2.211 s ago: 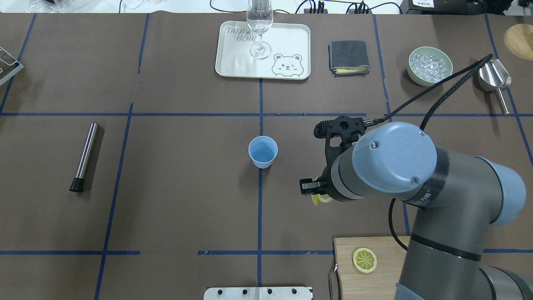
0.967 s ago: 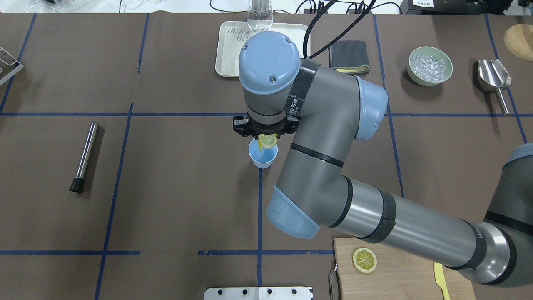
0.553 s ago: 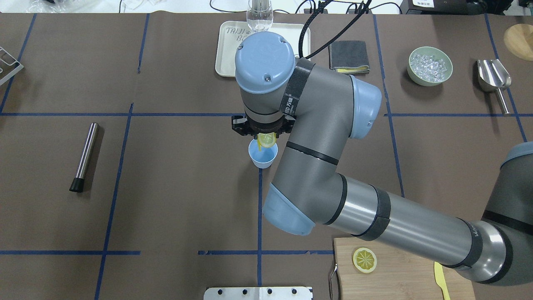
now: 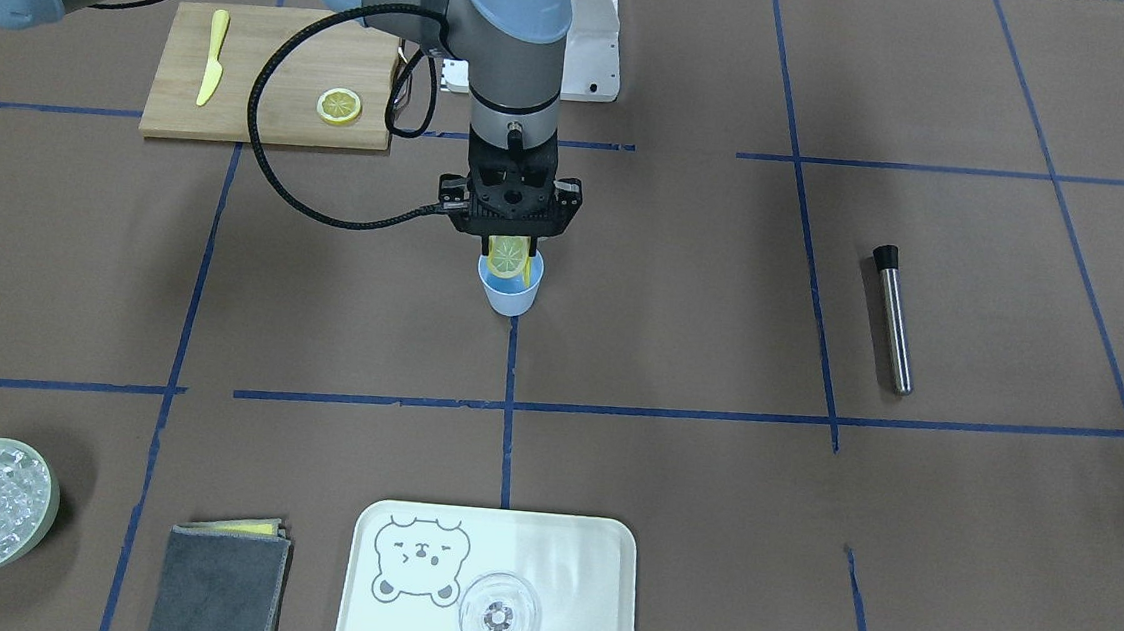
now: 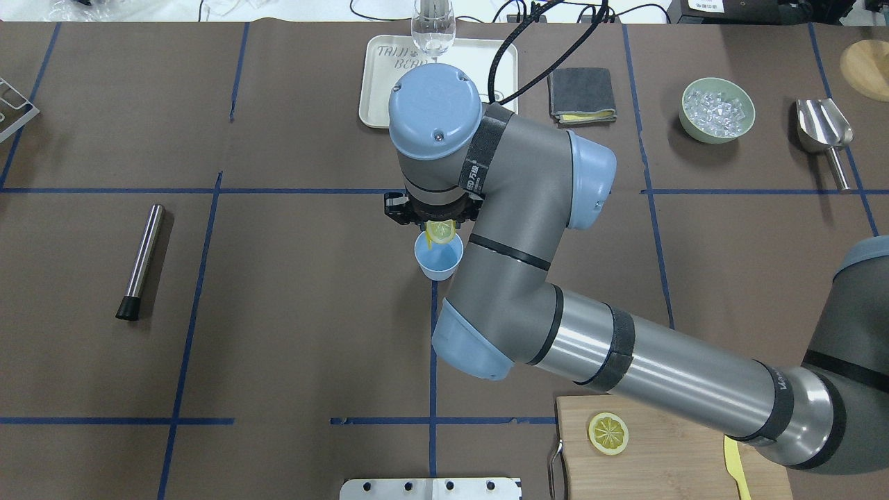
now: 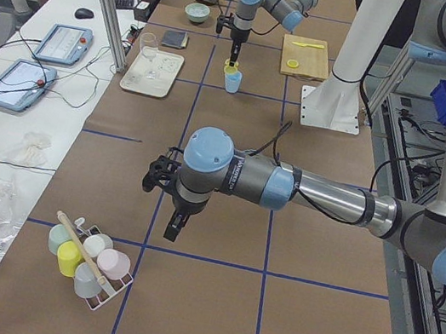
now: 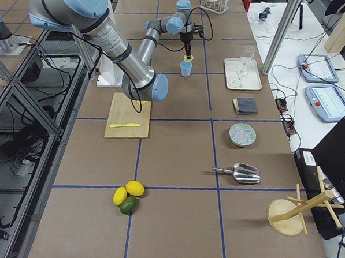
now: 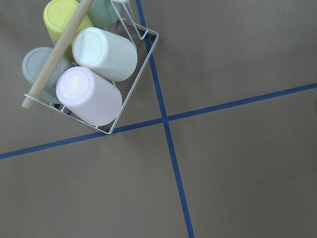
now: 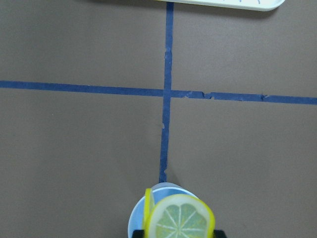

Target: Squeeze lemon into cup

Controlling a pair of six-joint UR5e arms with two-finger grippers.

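Note:
The light-blue cup [image 5: 437,261] stands at the table's middle, also in the front view [image 4: 510,293]. My right gripper [image 5: 442,231] points straight down just above the cup's far rim and is shut on a lemon slice [image 4: 507,257], held upright on edge. In the right wrist view the lemon slice [image 9: 181,220] hangs over the cup [image 9: 136,221]. My left gripper [image 6: 174,226] shows only in the exterior left view, far from the cup; I cannot tell whether it is open or shut.
A second lemon slice [image 5: 608,433] and a yellow knife [image 5: 735,458] lie on the wooden board [image 5: 667,472]. A tray [image 5: 389,104] with a glass, a grey cloth [image 5: 582,94], an ice bowl [image 5: 717,110], a scoop [image 5: 825,132] and a steel rod [image 5: 142,260] lie around.
My right arm carried the lemon slice from beside the board to above the cup. In the last second it only shifted slightly, the slice staying over the cup.

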